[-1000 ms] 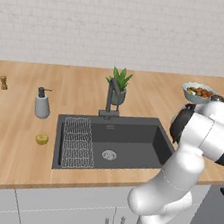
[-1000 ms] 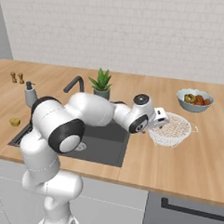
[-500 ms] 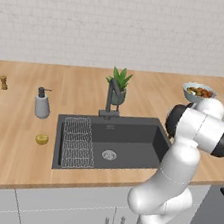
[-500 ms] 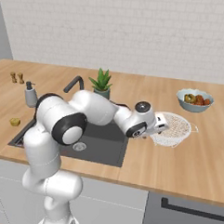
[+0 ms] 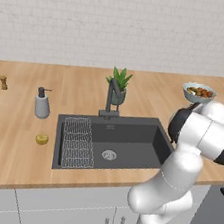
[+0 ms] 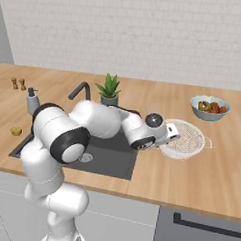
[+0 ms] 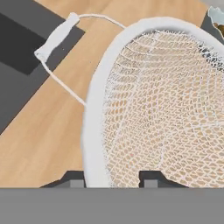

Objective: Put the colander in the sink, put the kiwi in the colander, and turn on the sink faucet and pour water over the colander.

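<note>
The long light wooden counter (image 6: 199,186) is seen across the whole frame, and the large rectangular dark grey sink (image 5: 130,142) is set in its middle. At the centre right of the right base view, the wide white mesh colander (image 6: 189,141) is placed on the wood, just beside the sink's right edge. The two-finger gripper (image 7: 113,178) is found at the bottom of the hand view, with one finger on each side of the colander's rim; it is closed to a narrow gap and appears to be pinching that rim. The small round yellowish-brown kiwi (image 5: 41,139) is left on the counter at the left of the sink.

The first step is judged to be in hand. Next, the colander must be lifted and carried into the basin.
</note>
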Controlling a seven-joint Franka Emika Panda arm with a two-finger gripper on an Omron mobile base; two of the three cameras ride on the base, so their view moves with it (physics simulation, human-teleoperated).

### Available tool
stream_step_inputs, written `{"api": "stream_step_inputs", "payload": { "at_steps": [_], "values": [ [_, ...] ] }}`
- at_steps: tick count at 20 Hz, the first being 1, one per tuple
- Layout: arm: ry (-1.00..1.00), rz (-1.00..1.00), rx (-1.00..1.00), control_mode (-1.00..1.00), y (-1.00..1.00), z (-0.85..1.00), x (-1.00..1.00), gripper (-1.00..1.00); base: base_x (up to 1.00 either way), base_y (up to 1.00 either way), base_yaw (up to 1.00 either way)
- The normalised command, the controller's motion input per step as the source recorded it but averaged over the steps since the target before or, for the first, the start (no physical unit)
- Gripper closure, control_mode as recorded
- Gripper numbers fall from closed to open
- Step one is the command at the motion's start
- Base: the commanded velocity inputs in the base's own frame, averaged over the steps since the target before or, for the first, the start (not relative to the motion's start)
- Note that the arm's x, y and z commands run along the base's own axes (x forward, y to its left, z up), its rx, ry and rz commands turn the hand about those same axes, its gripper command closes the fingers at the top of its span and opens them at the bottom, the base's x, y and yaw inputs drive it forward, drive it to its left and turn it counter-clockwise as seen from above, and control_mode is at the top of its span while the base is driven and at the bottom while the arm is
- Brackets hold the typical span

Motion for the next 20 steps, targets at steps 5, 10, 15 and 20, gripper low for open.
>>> {"api": "stream_step_inputs", "payload": {
  "at_steps": [5,10,15,20],
  "values": [
    [-0.11,0.28,-0.01,-1.00,0.41,0.07,-0.30,1.00,0.00,0.00,0.00],
    [-0.13,0.53,-0.10,-1.00,0.57,0.39,-0.40,1.00,0.00,0.00,0.00],
    [-0.08,0.65,-0.15,-1.00,0.62,0.61,-0.31,1.00,0.00,0.00,0.00],
    [-0.10,0.67,-0.19,-1.00,0.54,0.58,-0.27,1.00,0.00,0.00,0.00]
  ]
}}
